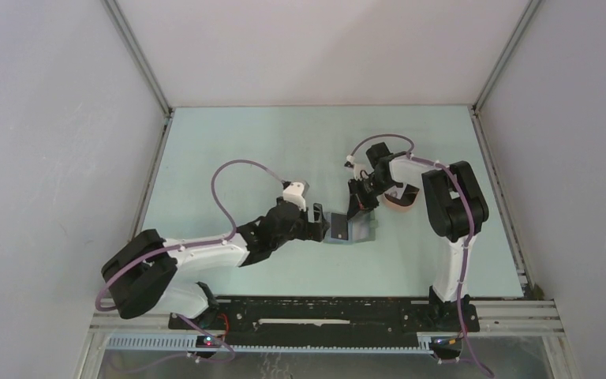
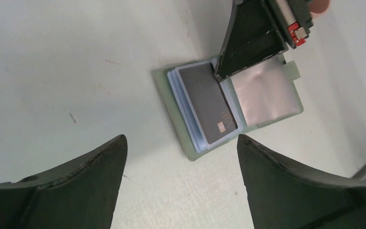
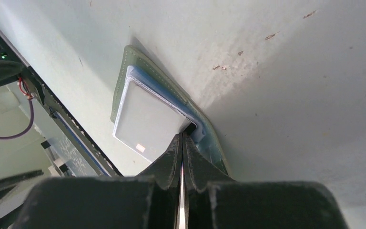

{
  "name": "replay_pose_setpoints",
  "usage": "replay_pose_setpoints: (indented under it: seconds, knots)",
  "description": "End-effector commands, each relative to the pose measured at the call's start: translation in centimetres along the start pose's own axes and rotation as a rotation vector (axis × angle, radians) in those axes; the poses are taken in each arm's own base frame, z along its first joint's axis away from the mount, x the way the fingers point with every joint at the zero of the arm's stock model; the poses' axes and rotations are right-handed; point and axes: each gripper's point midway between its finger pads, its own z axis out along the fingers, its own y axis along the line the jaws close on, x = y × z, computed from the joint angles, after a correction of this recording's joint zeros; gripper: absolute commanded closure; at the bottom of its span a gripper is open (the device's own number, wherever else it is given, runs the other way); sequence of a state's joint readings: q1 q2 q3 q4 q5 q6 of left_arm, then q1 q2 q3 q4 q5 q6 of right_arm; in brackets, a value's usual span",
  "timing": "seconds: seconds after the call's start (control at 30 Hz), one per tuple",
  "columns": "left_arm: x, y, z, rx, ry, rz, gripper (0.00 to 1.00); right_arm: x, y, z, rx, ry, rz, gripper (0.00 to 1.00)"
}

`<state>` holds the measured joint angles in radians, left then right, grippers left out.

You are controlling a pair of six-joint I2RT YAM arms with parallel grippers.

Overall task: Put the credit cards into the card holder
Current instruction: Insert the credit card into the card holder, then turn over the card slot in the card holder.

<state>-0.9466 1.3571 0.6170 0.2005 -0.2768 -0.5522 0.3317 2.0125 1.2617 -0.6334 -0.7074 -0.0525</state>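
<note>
- While the card holder [image 2: 267, 90] lies open, a grey credit card [image 2: 207, 102] rests on one half (chip showing).
- Right gripper [image 3: 183, 136]: pinched closed at the holder's fold.
- Left gripper [image 2: 181, 139]: spread wide, empty, near the holder.

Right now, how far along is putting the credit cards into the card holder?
Done: a grey card lies on the left half of the open card holder; whether fully in a pocket, I cannot tell. In hand: the right gripper, shut, touches the card's corner by the fold; the left gripper stands open, empty. Left: any further card; more seem to lie in the bowl at the right.
</note>
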Motion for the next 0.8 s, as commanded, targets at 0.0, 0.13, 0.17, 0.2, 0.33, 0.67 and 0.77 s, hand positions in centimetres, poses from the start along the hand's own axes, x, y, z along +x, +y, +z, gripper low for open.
replay_pose_setpoints:
  seconds: [0.0,0.13,0.17,0.2,0.33,0.67,0.77]
  knots:
    - [-1.3,-2.9,-0.2,0.244,-0.062,-0.142,0.15,-0.2,-1.3,0.1,0.073,0.018,-0.037,0.94]
    - [-1.0,-3.4,0.6,0.274,-0.043,-0.172,0.33,0.0,-1.5,0.2,0.076,0.034,-0.033,0.94]
    - [-0.8,-3.9,0.7,0.301,-0.028,-0.182,0.38,0.0,-1.6,0.3,0.076,0.039,-0.031,0.94]
    - [-0.7,-4.1,0.9,0.311,-0.021,-0.194,0.43,0.1,-1.6,0.3,0.076,0.042,-0.030,0.94]
    - [-0.4,-4.5,2.1,0.340,0.017,-0.267,0.46,0.2,-1.7,0.5,0.074,0.048,-0.024,0.95]
    - [1.5,-4.2,3.9,0.360,0.093,-0.407,0.45,0.2,-1.6,0.4,0.063,0.047,-0.019,0.96]
    - [1.6,-4.4,4.1,0.375,0.101,-0.427,0.45,0.1,-1.6,0.3,0.061,0.045,-0.019,0.96]
